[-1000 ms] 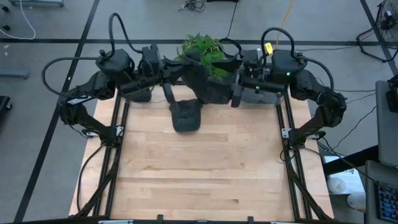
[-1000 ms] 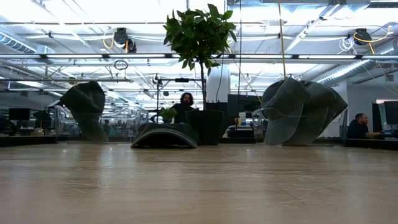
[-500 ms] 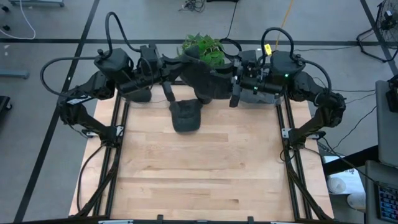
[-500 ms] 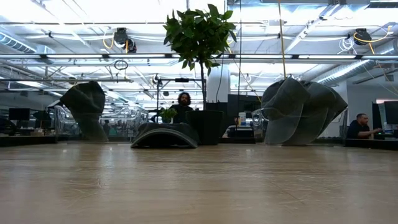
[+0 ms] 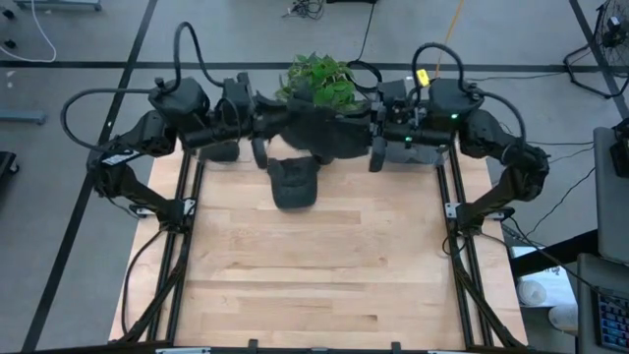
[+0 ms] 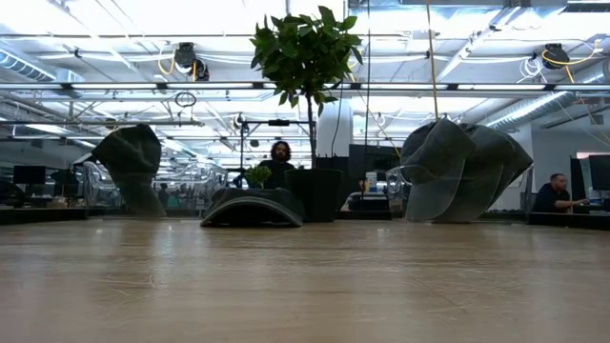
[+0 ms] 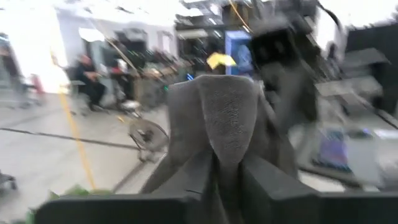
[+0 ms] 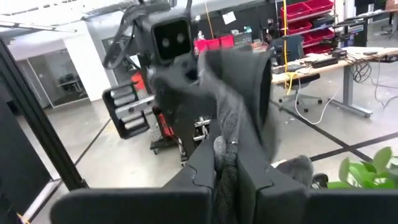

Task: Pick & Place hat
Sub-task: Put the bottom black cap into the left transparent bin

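A dark grey knitted fabric hat (image 5: 319, 133) is stretched between both grippers at the frame's upper centre: the right gripper (image 5: 373, 128) has fingers pinched shut on one edge and the left gripper is opening at the opposite edge (probably to let go of it). A second dark cap (image 5: 293, 183) lies on the wooden table (image 5: 314, 265) below.

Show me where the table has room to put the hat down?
Bare wood fills the table from the dark cap to the near edge, between the side rails. The far edge is crowded: a grey hat is stretched between both grippers there, before the plant.
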Available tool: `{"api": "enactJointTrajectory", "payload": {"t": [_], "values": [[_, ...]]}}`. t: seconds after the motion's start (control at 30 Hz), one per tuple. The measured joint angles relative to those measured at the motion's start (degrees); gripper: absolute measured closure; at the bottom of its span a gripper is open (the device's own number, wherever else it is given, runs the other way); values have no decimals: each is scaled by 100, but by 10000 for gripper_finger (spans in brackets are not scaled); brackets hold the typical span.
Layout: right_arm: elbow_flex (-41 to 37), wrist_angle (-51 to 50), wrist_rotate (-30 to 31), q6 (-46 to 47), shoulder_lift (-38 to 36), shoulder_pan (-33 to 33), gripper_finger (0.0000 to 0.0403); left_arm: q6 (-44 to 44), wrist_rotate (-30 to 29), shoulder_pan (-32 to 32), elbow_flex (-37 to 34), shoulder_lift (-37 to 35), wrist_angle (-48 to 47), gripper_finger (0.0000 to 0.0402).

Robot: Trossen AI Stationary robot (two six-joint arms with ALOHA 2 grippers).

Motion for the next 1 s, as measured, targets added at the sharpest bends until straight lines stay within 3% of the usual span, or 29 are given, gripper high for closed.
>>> {"api": "enactJointTrajectory", "payload": {"t": [0.2,0.53,0.73,1.0], "values": [[2,-555,-336,104,-315,-51,392,-189,369,-1,-5,-179,-914,277],[2,-1551,-1458,257,-391,-179,392,-278,836,-49,27,-356,-854,174],[4,-1725,-2251,237,-272,-182,392,-333,1484,-50,34,-358,-945,113],[0,-1637,-2945,432,10,-227,392,-597,1707,-48,34,-354,-1204,79]]}}
